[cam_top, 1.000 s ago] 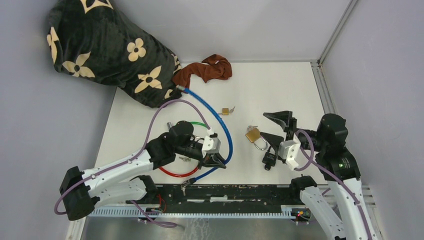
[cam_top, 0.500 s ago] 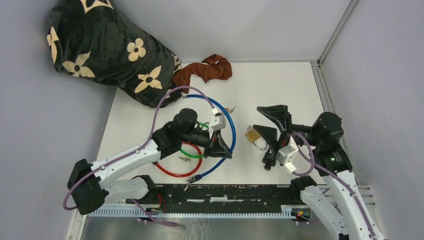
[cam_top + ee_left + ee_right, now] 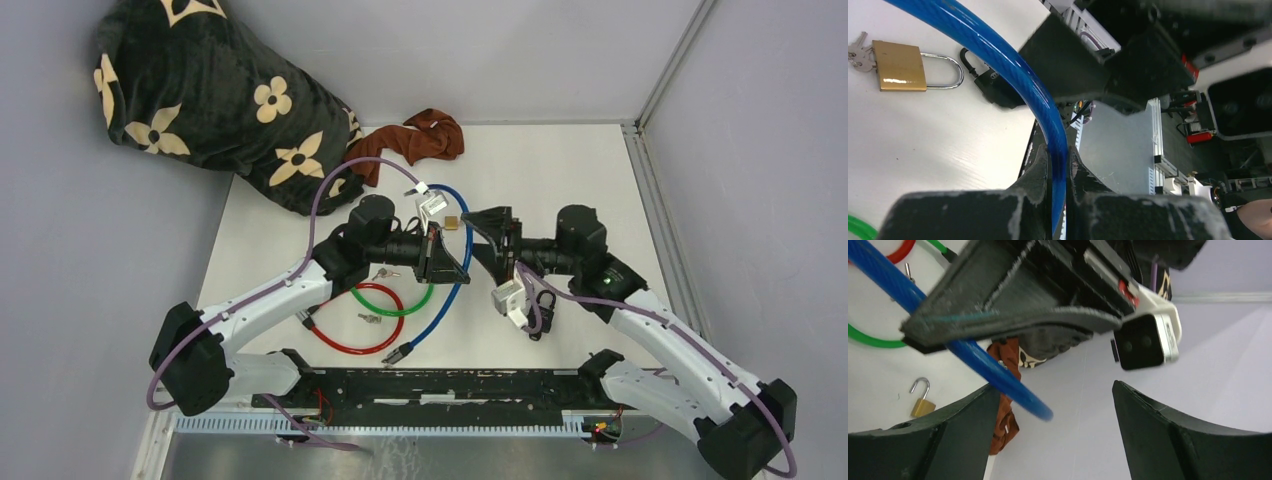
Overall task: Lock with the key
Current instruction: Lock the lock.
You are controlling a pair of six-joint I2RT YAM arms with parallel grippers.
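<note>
Top external view: left claw [image 3: 455, 268] clenched on blue plastic-coated cable loop [image 3: 428, 325]. In left wrist view, cable seen pinched between both fingers. Right claw [image 3: 478, 243] spread wide, nothing held, facing left claw at close range above white bench [image 3: 560, 170]. Large brass padlock [image 3: 900, 65] lies flat on bench with silver keys [image 3: 857, 50] at its base, shackle seemingly shut; probably hidden under right wrist in top view. Small brass padlock [image 3: 922, 404], shackle open, lies near rust-brown cloth [image 3: 1003, 425].
</note>
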